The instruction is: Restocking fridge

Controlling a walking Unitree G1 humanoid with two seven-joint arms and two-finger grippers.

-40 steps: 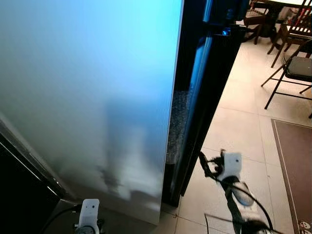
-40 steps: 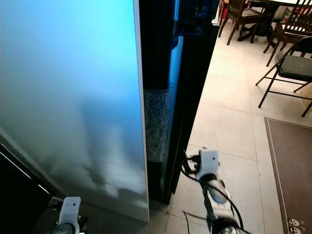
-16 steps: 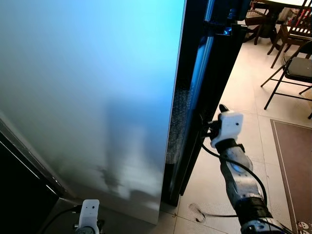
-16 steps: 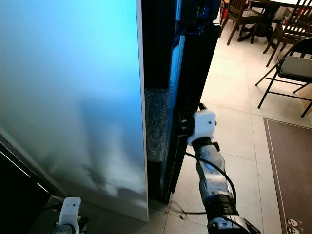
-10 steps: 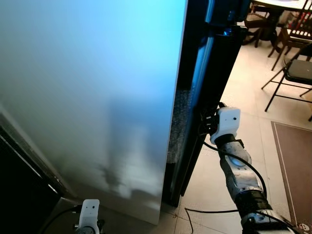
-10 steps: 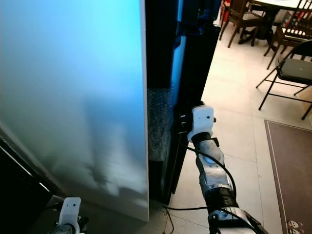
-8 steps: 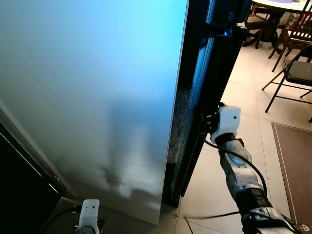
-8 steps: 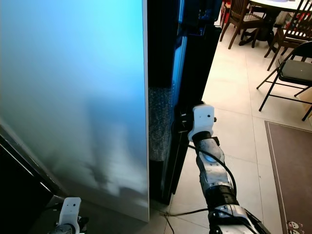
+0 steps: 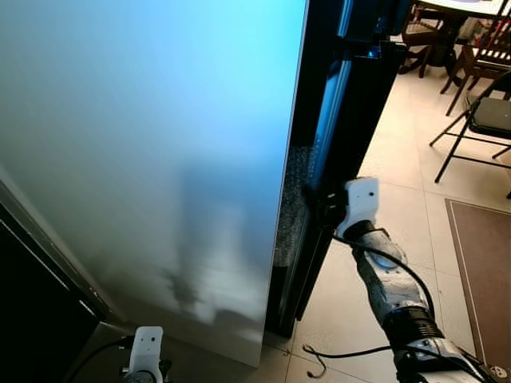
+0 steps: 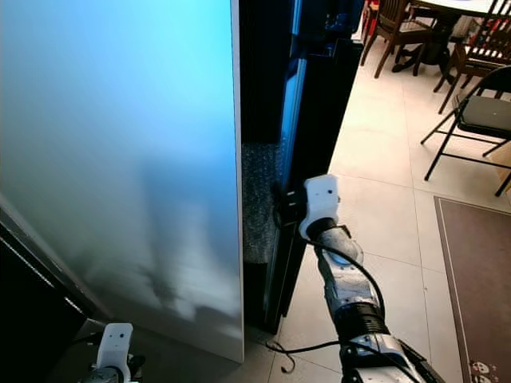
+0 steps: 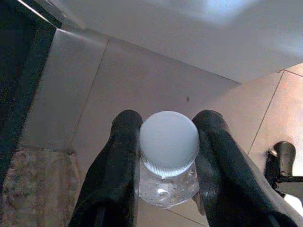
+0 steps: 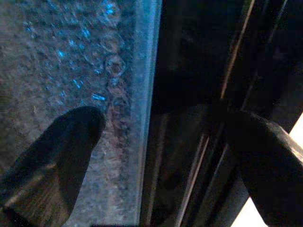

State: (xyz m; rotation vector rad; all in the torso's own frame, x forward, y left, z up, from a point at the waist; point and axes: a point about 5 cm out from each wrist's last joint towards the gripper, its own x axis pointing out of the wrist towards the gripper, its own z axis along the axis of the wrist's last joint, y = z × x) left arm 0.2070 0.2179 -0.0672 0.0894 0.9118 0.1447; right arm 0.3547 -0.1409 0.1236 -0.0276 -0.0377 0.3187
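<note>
The right gripper (image 12: 156, 156), fingers spread, straddles the fridge door (image 10: 307, 144) edge, likely heavy and stiff; left gripper (image 11: 168, 156) pinches a slippery bottle (image 11: 169, 156).

Pale panel (image 9: 160, 159) left, dark gap (image 9: 297, 207) beside it, chairs (image 9: 479, 112) far right.

folding chair (image 9: 484, 113), wooden chairs (image 10: 476, 49), rug (image 9: 481, 263), tiled floor (image 9: 399, 191)

I see pale floor tiles (image 9: 399, 171), a brown rug (image 9: 481, 263) (far right), folding chair (image 10: 471, 120) and wooden chairs (image 10: 391, 24).
</note>
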